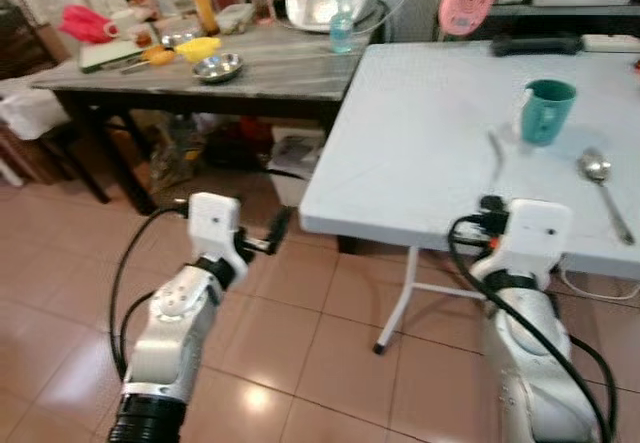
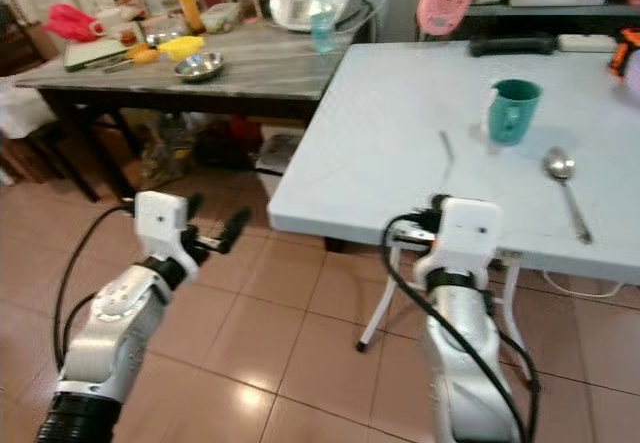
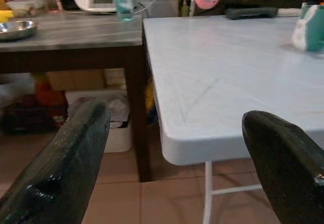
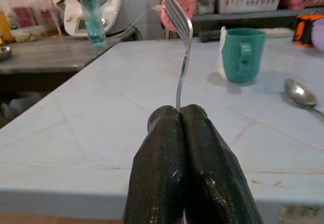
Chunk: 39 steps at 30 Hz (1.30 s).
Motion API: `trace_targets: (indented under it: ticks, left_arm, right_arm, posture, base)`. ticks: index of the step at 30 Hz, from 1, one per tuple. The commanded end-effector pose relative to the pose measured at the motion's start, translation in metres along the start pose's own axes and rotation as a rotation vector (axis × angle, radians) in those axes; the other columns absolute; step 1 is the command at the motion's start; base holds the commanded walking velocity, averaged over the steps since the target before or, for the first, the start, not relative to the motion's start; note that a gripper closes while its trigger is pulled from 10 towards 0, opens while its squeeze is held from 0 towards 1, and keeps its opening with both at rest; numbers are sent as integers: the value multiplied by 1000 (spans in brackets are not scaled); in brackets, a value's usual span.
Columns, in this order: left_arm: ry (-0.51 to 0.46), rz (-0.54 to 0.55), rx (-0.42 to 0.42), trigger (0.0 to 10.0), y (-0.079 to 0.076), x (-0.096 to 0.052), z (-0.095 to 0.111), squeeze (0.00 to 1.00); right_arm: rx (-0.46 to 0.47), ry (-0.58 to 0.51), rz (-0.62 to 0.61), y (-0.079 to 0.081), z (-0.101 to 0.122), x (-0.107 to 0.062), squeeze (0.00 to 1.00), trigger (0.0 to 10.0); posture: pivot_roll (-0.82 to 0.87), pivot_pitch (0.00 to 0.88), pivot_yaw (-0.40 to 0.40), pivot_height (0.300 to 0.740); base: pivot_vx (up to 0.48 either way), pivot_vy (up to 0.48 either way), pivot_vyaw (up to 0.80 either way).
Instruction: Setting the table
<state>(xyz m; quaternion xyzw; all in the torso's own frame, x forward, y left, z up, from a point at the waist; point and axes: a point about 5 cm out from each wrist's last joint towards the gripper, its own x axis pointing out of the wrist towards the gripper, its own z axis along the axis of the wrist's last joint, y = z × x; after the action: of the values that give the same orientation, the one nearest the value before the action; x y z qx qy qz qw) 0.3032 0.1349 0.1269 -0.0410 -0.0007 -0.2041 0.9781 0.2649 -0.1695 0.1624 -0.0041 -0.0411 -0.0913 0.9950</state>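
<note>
My right gripper [image 4: 179,114] is shut on the handle of a silver fork [image 4: 183,42], which sticks up and forward over the near edge of the white folding table [image 1: 420,153]. From the head, the fork [image 1: 495,158] rises ahead of the right wrist. A teal mug [image 1: 548,111] stands on the table beyond it, and a steel spoon [image 1: 603,185] lies to the mug's right. My left gripper [image 1: 272,233] is open and holds nothing; it hangs over the tiled floor, left of the table's corner [image 3: 169,143].
A dark wooden table [image 1: 270,73] adjoins on the left, with a steel bowl [image 1: 217,66], a water bottle [image 1: 341,13] and kitchen clutter. A pink fan [image 1: 466,1] and a black object [image 1: 530,43] sit at the white table's far edge. Boxes lie under the dark table.
</note>
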Motion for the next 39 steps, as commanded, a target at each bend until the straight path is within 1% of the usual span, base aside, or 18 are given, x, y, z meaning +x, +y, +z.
trace_targets:
  ticks: [1,14,23,27,39]
  left_arm:
    - [-17,-11,13,10000,5,-3,5,0]
    - [-33,-59,6,10000,0,-3,7,0]
    - [-41,-94,3,10000,-3,-3,8,0]
    - [-42,-115,-2,10000,-6,-3,8,0]
    - [-41,-137,-2,10000,-8,-3,8,0]
  right_arm:
    - [14,-22,1,4,5,1,0,10000]
    - [8,-30,-20,0,7,4,0,10000]
    - [10,-28,-24,0,7,5,0,10000]
    - [12,-30,-25,0,7,6,0,10000]
    - [16,-28,-25,1,6,5,0,10000]
  posture:
    - [-161,45,115,740]
    - [-164,43,115,740]
    - [-164,42,115,740]
    - [-164,42,117,740]
    - [-163,38,118,740]
  base:
    - [0,0,0]
    - [0,0,0]
    - [0,0,-697]
    - [303,0,-697]
    - [373,0,-649]
